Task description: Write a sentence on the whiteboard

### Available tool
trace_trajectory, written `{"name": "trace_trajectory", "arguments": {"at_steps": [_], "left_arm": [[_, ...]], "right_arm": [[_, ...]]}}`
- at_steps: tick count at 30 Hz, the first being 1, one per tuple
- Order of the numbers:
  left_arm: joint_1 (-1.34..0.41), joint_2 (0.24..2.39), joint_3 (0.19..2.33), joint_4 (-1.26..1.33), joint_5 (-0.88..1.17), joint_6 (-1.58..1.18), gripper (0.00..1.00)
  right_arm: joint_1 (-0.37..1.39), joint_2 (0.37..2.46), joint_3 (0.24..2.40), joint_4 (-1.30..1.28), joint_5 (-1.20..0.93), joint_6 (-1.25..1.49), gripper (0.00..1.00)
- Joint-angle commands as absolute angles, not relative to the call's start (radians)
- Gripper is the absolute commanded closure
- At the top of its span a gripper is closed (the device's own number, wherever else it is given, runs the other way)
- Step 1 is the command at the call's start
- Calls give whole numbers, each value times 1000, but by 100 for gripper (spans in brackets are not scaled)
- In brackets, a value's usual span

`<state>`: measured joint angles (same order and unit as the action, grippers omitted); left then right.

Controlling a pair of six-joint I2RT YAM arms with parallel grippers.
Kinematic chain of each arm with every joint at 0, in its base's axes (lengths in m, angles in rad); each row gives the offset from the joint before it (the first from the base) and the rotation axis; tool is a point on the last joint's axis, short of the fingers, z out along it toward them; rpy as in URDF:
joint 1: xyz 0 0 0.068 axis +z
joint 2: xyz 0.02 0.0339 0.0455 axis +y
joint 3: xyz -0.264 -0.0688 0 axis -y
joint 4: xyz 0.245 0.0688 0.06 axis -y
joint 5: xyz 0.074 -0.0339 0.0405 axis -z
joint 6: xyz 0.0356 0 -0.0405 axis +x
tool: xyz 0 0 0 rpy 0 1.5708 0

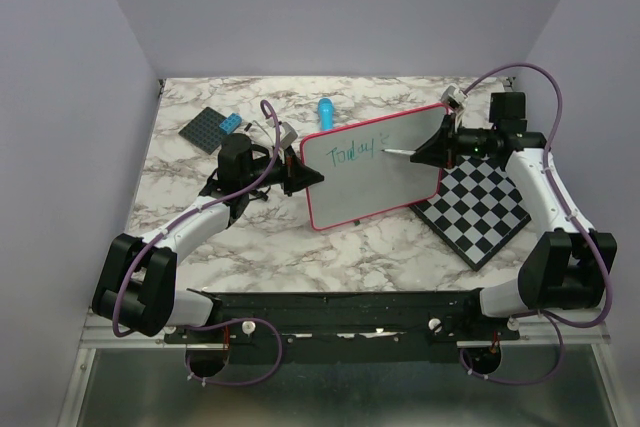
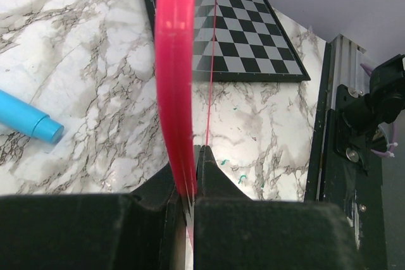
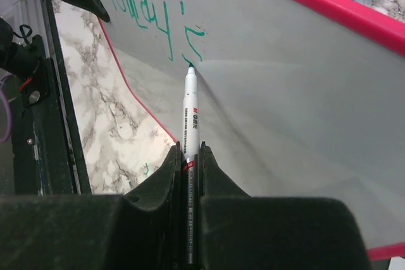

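Found left tool clamped shut on the left rim of the whiteboard, mid-counter, apparently to brace it against pen pressure. Noted the sentence only begun: green "Today" and part of an "s". Observed right tool pinching the marker, tip touching the board at the last stroke. Judged writing well short of finished.

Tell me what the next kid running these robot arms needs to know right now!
Left gripper: jaws shut on the whiteboard's left rim, holding it.
Right gripper: jaws shut on the marker, tip touching the board.
The whiteboard sits mid-table, one corner over the chessboard.
Done: the sentence reads roughly "Today's" in green.
Left: the other words.
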<state>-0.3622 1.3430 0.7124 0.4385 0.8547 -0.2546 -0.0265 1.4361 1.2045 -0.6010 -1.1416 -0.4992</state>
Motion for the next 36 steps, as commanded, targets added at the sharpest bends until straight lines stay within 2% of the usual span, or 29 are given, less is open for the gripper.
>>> {"name": "trace_trajectory", "arguments": {"at_steps": [1, 21, 27, 31, 36], "left_arm": [[-365, 1362, 713, 341, 776, -161, 100], [-367, 1362, 713, 339, 775, -158, 100], [-367, 1364, 715, 337, 775, -158, 100], [-367, 1365, 715, 339, 776, -160, 100], [-367, 1361, 713, 336, 770, -156, 100]], "right_arm": [[-58, 1425, 1215, -604, -1111, -529, 99], [-67, 1444, 1287, -624, -1153, -512, 99], [-67, 1353, 1258, -758, -1246, -612, 100], [-67, 1258, 1239, -759, -1232, -601, 99], [-90, 1259, 1258, -744, -1223, -578, 99]]}}
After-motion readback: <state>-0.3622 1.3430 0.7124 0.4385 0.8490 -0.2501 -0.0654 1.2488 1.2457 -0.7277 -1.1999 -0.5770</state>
